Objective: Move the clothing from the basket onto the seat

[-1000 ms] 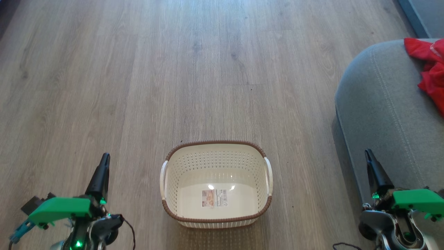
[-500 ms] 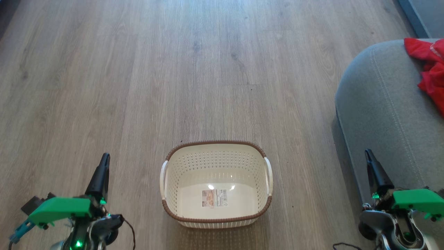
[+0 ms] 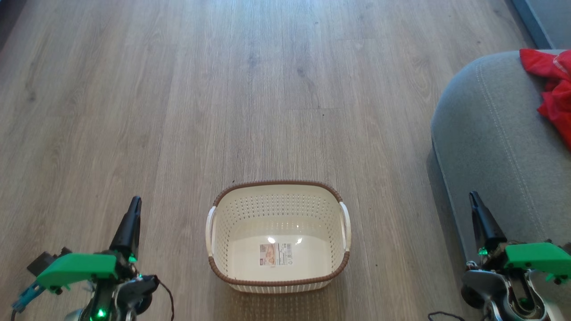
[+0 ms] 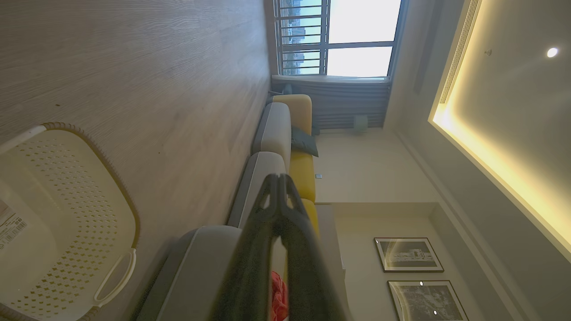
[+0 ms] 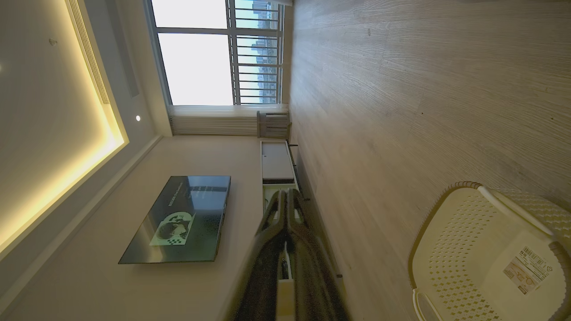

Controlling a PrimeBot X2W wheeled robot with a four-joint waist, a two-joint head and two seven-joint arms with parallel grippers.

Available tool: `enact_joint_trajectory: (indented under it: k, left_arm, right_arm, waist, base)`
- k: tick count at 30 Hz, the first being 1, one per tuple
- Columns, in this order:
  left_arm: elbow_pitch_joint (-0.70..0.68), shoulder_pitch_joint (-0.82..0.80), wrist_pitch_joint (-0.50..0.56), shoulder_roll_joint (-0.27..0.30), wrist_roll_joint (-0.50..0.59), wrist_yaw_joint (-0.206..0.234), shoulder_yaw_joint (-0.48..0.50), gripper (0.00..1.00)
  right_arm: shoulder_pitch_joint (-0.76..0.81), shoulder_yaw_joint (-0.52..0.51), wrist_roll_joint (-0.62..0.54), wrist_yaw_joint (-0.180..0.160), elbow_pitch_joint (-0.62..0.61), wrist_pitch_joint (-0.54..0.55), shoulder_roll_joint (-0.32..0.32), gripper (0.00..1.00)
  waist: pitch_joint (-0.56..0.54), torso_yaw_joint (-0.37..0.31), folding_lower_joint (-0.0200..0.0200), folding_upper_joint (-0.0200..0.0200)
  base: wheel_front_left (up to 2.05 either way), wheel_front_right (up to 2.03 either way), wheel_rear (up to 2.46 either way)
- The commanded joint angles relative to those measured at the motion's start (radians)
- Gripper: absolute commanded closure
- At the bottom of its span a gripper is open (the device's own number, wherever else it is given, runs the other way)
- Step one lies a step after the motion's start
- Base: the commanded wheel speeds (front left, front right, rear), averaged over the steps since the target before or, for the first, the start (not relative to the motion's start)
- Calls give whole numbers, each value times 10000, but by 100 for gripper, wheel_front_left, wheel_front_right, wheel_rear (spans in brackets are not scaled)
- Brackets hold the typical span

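Clothing on seat, beyond right hand

I have my left claw parked low at the left, its fingers pressed together and pointing forward. My right claw sits mirrored at the right, tips meeting, gripping nothing.

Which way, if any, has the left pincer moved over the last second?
No. In the head view the left pincer keeps the same place against the basket and the floor planks; no shift either way.
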Motion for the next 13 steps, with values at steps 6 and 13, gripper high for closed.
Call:
enact_joint_trajectory:
  k: [6,13]
  left_arm:
    - [-344,-275,31,87,-68,-94,341,100]
    - [-344,-275,31,87,-68,-94,341,100]
  right_arm:
    - [-517,179,61,0,-389,56,-37,100]
    - [-517,179,61,0,-389,56,-37,100]
  waist:
    - [0,0,0,0]
    - [0,0,0,0]
  base:
    - [0,0,0]
    - [0,0,0]
